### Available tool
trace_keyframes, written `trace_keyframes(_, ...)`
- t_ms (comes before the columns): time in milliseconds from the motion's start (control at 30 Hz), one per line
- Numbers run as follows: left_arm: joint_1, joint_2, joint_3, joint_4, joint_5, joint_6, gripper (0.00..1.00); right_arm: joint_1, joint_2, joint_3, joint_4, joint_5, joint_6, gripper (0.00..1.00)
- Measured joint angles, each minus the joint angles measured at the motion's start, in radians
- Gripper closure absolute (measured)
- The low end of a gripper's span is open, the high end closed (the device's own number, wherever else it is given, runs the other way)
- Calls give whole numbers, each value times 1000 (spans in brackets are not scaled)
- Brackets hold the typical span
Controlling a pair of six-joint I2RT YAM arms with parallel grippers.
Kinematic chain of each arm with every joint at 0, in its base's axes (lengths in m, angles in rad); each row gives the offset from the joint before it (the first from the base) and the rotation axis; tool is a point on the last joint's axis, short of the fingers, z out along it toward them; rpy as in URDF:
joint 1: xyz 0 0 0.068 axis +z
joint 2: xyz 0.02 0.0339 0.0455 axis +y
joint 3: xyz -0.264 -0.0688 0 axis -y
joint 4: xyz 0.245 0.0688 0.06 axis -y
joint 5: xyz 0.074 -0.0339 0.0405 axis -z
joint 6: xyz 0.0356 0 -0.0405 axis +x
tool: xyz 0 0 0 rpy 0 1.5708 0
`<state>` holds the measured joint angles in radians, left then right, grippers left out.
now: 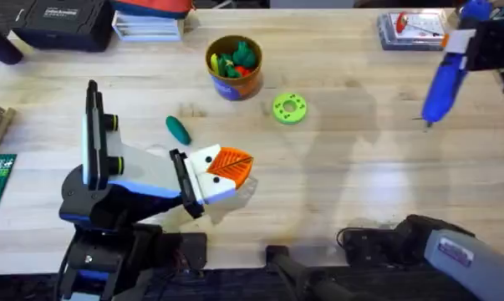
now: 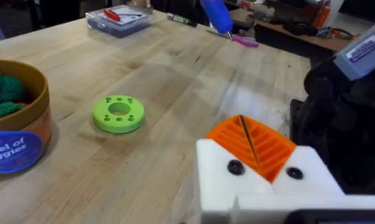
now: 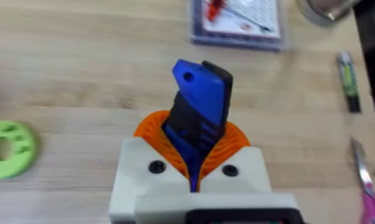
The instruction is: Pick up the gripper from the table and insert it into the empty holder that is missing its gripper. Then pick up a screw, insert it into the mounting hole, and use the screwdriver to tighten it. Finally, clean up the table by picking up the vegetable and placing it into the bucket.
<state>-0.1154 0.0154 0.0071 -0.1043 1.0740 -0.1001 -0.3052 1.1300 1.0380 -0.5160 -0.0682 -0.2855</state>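
Observation:
My right gripper (image 1: pixel 462 43) is raised over the table's far right, shut on the screwdriver (image 1: pixel 442 84), a blue-handled tool whose metal tip points down. In the right wrist view its blue and black body (image 3: pixel 199 106) stands between the orange pads of that gripper (image 3: pixel 196 163). The dark green vegetable (image 1: pixel 178 130) lies on the table, just behind my left gripper (image 1: pixel 233 165), which is shut on nothing. The bucket (image 1: pixel 233 84), with an orange rim and a blue lower part, stands at the back centre and holds toy vegetables. The orange gripper finger is in its white holder on my left gripper, with the screw in the mounting hole.
A lime-green disc with holes (image 1: pixel 289 109) lies right of the bucket. A clear box with red items (image 1: pixel 414 29) sits at the far right, with a pen (image 3: pixel 347 81) and a pink-handled tool (image 3: pixel 367 186) nearby. A black case (image 1: pixel 59 21) stands at the back left.

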Motion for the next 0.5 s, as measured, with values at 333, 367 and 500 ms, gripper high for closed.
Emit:
trace_keyframes(333, 0, 0, 0, 0, 0, 0, 993, 508, -357, -192, 262, -1, 260, 975)
trace_keyframes(367, 0, 0, 0, 0, 0, 0, 993, 556, -374, -201, 298, -1, 271, 975)
trace_keyframes(500, 0, 0, 0, 0, 0, 0, 992, 715, -400, -218, 404, -5, 295, 975)
